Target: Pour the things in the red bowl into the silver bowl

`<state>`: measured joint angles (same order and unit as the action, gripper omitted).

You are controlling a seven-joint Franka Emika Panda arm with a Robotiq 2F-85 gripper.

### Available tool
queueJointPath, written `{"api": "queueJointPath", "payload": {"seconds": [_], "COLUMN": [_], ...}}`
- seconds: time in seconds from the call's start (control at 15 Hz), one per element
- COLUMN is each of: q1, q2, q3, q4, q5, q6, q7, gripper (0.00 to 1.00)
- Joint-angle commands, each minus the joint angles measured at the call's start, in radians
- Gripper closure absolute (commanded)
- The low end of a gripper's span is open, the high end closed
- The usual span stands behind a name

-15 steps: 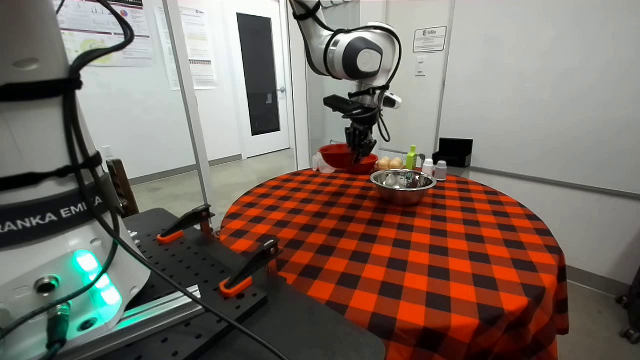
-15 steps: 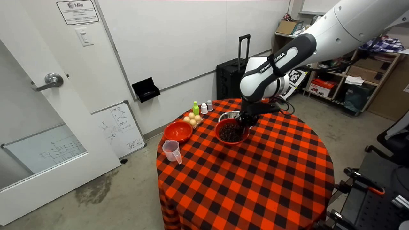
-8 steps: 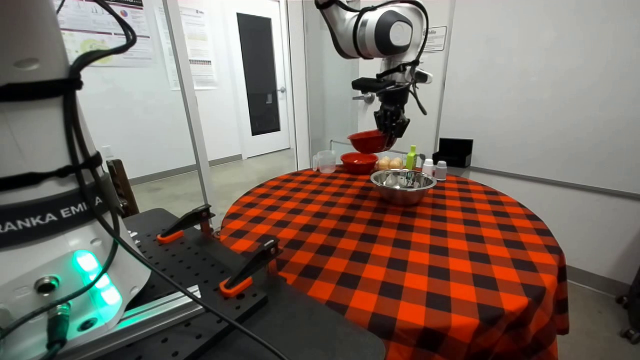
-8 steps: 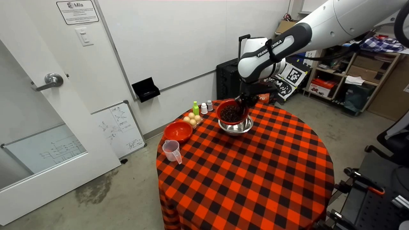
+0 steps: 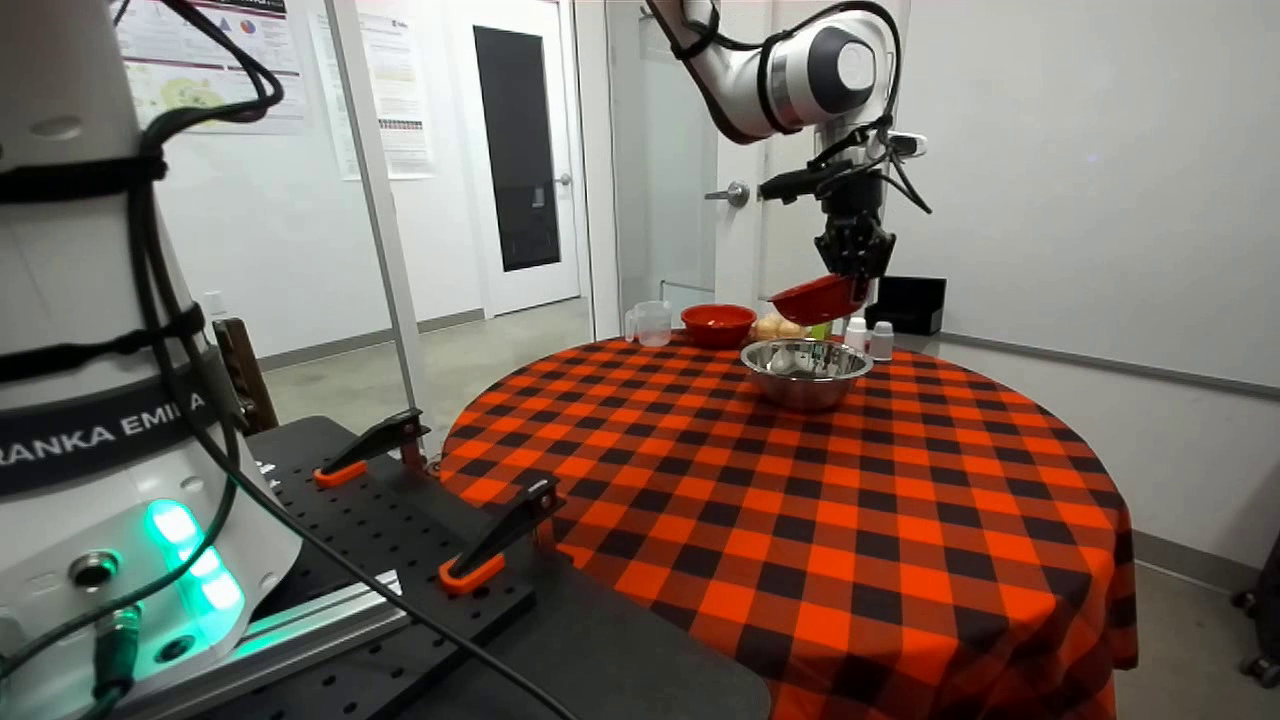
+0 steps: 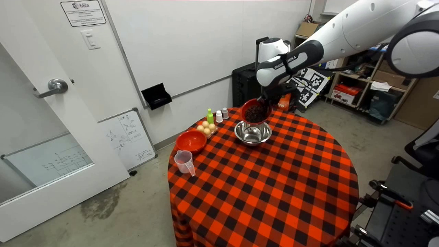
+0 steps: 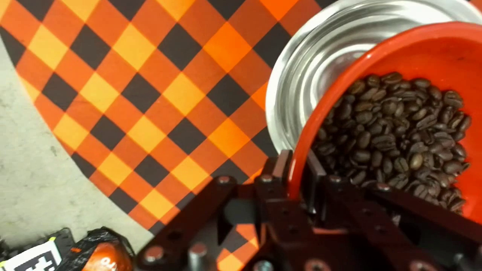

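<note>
My gripper (image 7: 297, 165) is shut on the rim of the orange-red bowl (image 7: 444, 52), one finger inside and one outside. The bowl holds dark coffee beans (image 7: 399, 131). It hangs in the air, tilted, in both exterior views (image 5: 815, 302) (image 6: 247, 109); the gripper also shows there (image 5: 857, 283) (image 6: 264, 101). The silver bowl (image 7: 275, 101) stands on the table below it, partly covered by the red bowl in the wrist view. The silver bowl also shows in both exterior views (image 5: 806, 390) (image 6: 253, 141); its visible inside is bare metal.
A second red bowl (image 6: 191, 141) and a clear measuring jug (image 6: 185, 162) stand at the table edge. Several eggs (image 6: 206, 128), a green bottle (image 6: 210, 116) and two small shakers (image 6: 218, 116) stand near the silver bowl. The table has a checked cloth (image 5: 760, 500).
My gripper has lifted the held red bowl and carried it from beside the silver bowl to above its far side. The held bowl has tilted further. The silver bowl has not moved.
</note>
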<state>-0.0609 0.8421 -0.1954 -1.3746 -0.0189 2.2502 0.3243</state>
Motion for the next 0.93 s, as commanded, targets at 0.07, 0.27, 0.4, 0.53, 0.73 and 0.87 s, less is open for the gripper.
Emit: {"api": "queueJointPath", "payload": {"seconds": [0.07,0.27,0.4,0.53,0.73,0.87], "q1": [0.06,0.114,0.163,0.212,0.28,0.318], "q2": [0.105,0.136,0.145,0.149,0.151,0.141], "q3": [-0.085,-0.143,-0.188,-0.229,-0.28,-0.301], "q4": [0.137,0.138,0.113,0.081,0.028,-0.013], "q5": [-0.126,-0.23,-0.316,-0.399,-0.513,-0.568], "q6": [-0.023,0.007,0.04,0.08,0.151,0.192], "q7": [0.103,0.162,0.205,0.247,0.316,0.363], "gripper": [0.97,0.97,0.97,0.97,0.97,0.97]}}
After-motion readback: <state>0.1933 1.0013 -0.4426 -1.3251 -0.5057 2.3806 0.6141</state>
